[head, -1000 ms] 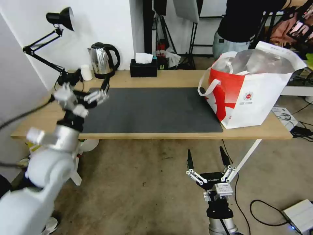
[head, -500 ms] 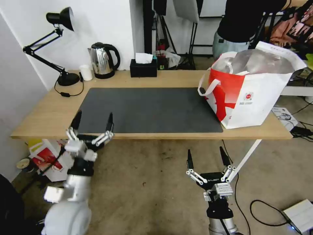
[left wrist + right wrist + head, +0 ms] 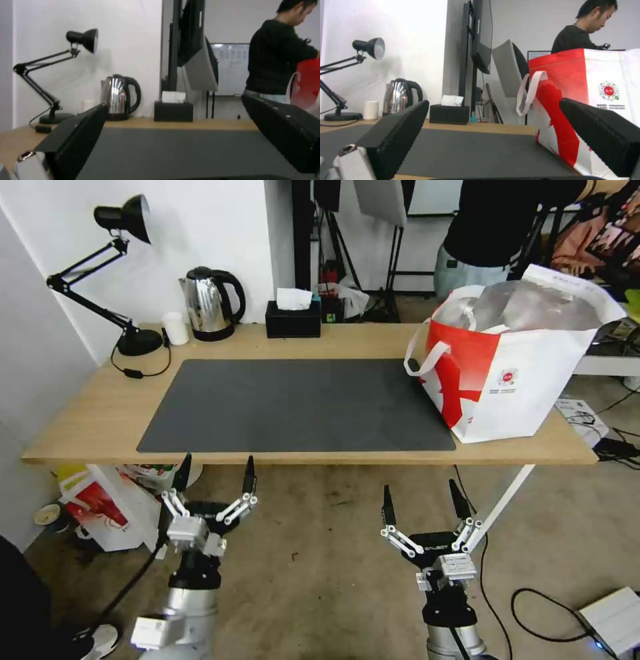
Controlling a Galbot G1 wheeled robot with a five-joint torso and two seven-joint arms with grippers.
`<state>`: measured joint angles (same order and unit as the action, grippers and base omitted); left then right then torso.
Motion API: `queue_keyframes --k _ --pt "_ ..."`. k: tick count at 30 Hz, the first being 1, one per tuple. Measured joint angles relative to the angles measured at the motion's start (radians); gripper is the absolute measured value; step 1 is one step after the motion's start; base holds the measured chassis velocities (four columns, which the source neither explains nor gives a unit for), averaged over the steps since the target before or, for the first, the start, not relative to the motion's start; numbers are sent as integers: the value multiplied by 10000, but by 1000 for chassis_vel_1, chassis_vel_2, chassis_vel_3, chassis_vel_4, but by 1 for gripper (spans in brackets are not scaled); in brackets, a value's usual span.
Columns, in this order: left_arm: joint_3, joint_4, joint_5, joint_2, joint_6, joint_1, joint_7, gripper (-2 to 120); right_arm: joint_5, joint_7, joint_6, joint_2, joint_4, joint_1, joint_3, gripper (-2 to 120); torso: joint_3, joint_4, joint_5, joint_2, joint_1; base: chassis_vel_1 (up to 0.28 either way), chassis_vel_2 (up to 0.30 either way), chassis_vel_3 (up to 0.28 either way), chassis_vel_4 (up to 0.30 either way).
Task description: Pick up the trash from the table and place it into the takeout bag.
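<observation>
The takeout bag (image 3: 513, 360) stands upright on the right end of the table (image 3: 87, 413), partly on the dark grey mat (image 3: 300, 403), its foil-lined mouth open. The trash is out of view; nothing lies on the mat. My left gripper (image 3: 217, 468) hangs open and empty below the table's front edge, towards the left. My right gripper (image 3: 420, 493) is open and empty too, lower down in front of the table's right half. In the right wrist view the takeout bag (image 3: 586, 100) rises beyond the black fingers (image 3: 393, 135). The left wrist view looks across the mat (image 3: 173, 150).
Along the table's back edge stand a black desk lamp (image 3: 127, 220), a steel kettle (image 3: 210, 303), a small white cup (image 3: 176, 328) and a black tissue box (image 3: 293, 319). A smaller red-and-white bag (image 3: 100, 507) sits on the floor under the left end. Cables and a white box (image 3: 613, 620) lie at right.
My left arm has swung down from above the table's left end to below its front edge, fingers staying open. The right arm and the bag have not moved.
</observation>
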<state>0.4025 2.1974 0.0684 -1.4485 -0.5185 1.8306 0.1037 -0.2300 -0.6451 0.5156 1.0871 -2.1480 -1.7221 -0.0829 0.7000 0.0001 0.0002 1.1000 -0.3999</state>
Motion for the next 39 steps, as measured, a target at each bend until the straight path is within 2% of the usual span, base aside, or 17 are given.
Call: queue_keyframes --k 9,18,25,27,39 --pt "-141 -81 -381 -61 -46 319 258 100 1 0 0 1 0 0 0 100 0 -1 -2 0 0 0 0 0 0" --pt "-68 -590 -589 46 30 49 367 100 1 0 0 0 0 0 0 100 0 -1 -2 0 -1 0 0 0 0" --pt "-35 -643 -336 187 127 52 18 100 1 0 0 1 0 0 0 100 0 0 -3 0 -1 0 0 0 0" --pt "171 -662 -208 356 113 -36 -347 100 1 0 0 1 0 0 0 100 0 0 -2 -1 -1 0 0 0 0" --pt "205 -906 -122 496 118 -205 -542 100 0 0 0 0 0 0 0 100 0 -1 -2 0 -1 0 0 0 0"
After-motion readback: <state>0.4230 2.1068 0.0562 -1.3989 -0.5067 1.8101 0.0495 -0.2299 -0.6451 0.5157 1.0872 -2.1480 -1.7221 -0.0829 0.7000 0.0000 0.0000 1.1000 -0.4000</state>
